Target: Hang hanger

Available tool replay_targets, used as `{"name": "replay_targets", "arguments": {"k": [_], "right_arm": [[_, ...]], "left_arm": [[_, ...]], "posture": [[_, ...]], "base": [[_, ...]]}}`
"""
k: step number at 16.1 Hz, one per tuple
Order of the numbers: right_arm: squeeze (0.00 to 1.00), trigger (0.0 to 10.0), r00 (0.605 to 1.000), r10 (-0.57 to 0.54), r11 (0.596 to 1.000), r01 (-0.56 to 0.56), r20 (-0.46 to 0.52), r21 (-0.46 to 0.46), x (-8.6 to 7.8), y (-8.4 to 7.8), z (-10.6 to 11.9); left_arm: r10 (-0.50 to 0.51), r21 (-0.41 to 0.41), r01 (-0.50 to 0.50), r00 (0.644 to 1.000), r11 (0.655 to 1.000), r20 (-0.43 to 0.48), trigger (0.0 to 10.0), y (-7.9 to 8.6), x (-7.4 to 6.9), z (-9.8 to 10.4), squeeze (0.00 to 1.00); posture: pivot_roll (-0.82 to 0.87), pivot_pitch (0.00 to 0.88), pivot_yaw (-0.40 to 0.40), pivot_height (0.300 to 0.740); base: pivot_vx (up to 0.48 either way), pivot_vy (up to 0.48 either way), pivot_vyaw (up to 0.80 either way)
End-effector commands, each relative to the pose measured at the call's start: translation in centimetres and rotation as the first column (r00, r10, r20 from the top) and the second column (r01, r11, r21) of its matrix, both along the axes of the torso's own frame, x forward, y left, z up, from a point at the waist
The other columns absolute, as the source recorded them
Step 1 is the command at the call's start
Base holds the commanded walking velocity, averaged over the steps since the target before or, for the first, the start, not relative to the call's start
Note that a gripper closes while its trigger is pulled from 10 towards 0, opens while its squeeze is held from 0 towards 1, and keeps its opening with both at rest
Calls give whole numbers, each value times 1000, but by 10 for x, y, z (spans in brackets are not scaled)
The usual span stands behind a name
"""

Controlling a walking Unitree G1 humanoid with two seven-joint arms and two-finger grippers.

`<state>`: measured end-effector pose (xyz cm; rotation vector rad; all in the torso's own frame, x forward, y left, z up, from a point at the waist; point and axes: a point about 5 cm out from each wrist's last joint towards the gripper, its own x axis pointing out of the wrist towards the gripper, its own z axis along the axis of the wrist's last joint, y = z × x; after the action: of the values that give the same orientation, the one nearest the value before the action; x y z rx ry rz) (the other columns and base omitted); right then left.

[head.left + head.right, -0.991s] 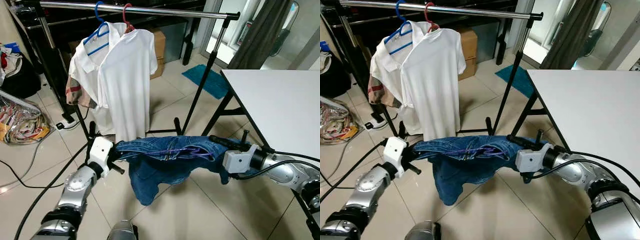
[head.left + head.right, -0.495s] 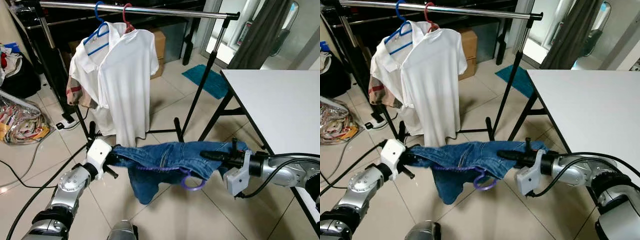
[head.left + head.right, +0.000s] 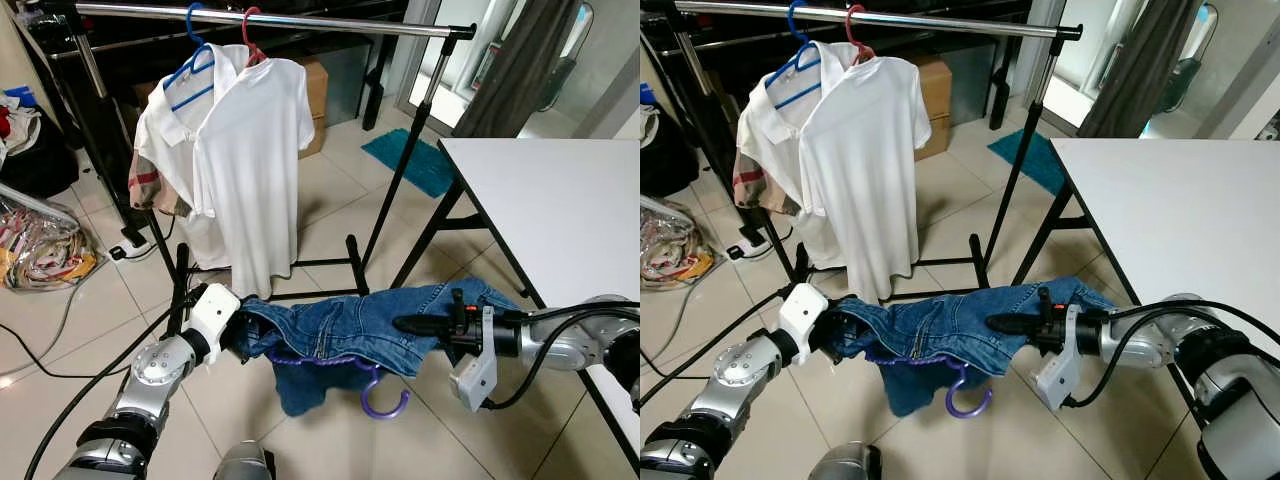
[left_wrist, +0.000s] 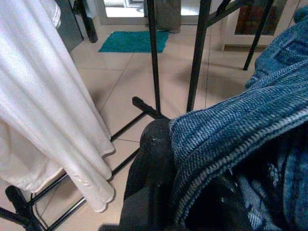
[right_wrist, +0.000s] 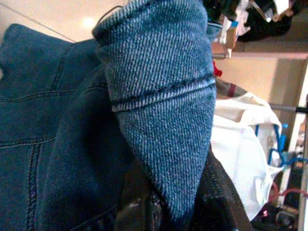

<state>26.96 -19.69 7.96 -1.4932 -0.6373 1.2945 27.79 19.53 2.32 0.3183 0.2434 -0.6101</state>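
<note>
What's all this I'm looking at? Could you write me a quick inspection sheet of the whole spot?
Surface: tiled floor.
Job's things: denim garment on a purple hanger, hook dangling below; clothes rail above.
Clutter: two white shirts on the rail, bags on the floor.
Grippers: left gripper and right gripper each holding an end of the denim.
Cables: black cable across the floor.
Surroundings: white table, teal mat.

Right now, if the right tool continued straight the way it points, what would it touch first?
The right tool points toward the robot's left, across the denim garment it grips. Beyond that, probably the left tool on the other end; depth is uncertain.
</note>
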Motion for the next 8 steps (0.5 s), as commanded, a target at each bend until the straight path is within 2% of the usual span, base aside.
{"name": "replay_targets", "arguments": {"k": [1,4,5,7,8], "right_arm": [[0,10000,1000,13,999,-13,20,-32,0,-8,2],[0,10000,998,-5,999,7,62,-40,5,-18,6],[0,10000,997,-32,999,34,73,-35,8,-23,8],[0,10000,992,-109,994,108,66,21,14,-26,15],[0,10000,982,-185,978,181,28,106,19,-25,23]], "left_arm": [[-6,13,6,999,1000,31,10000,0,6,6,0],[-16,59,16,1000,998,2,10000,7,-5,-3,0],[-38,97,39,999,995,-10,10000,8,-10,-7,0],[-72,144,74,997,987,-21,10000,7,-16,-12,0],[-82,156,85,996,984,-27,10000,6,-20,-16,0]], "posture": [[282,27,-81,740],[281,30,-79,740],[282,31,-79,740],[286,31,-81,740],[286,31,-81,740]], "base": [[0,0,0],[0,0,0],[0,0,0],[0,0,0],[0,0,0]]}}
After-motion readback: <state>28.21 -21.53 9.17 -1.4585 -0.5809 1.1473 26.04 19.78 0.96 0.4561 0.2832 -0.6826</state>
